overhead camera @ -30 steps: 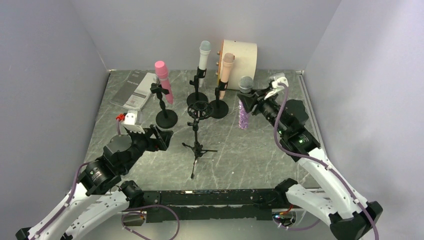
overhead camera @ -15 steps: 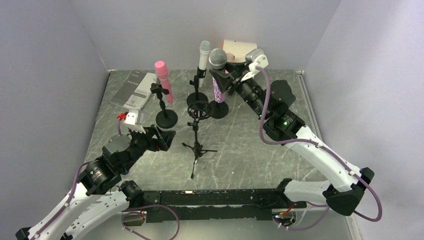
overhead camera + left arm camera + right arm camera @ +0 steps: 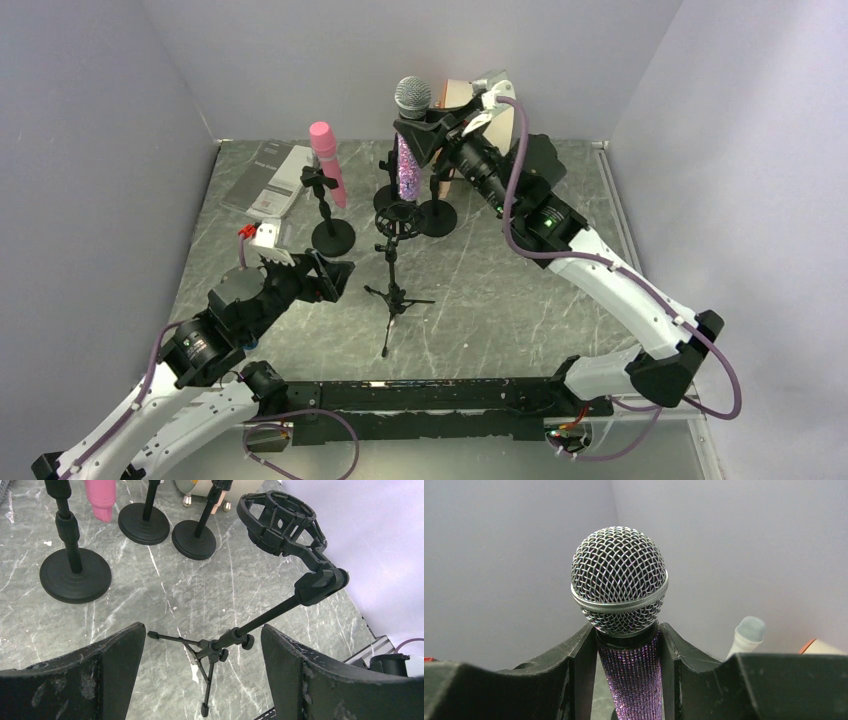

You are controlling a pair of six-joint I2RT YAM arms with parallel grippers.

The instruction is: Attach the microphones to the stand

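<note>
My right gripper (image 3: 428, 135) is shut on the purple glitter microphone (image 3: 407, 165), just below its silver mesh head (image 3: 619, 580), and holds it upright in the air. Its lower end hangs close above the empty black shock-mount ring (image 3: 397, 218) of the tripod stand (image 3: 396, 293). My left gripper (image 3: 327, 276) is open and empty, well above the table beside the tripod (image 3: 215, 650), with the ring (image 3: 280, 522) up to its right. The pink microphone (image 3: 327, 160) sits clipped on a round-base stand. The white microphone (image 3: 748, 636) shows behind. The peach one (image 3: 440, 180) is mostly hidden by my right arm.
Three round-base stands (image 3: 75, 575) stand in a row behind the tripod. A white cylinder box (image 3: 462, 92) sits at the back wall, partly hidden. A grey booklet (image 3: 265, 180) lies at the back left. Walls close in the table on three sides.
My right arm has carried the purple microphone from the back right of the table up and leftward to above the shock mount. My left arm has barely moved.
</note>
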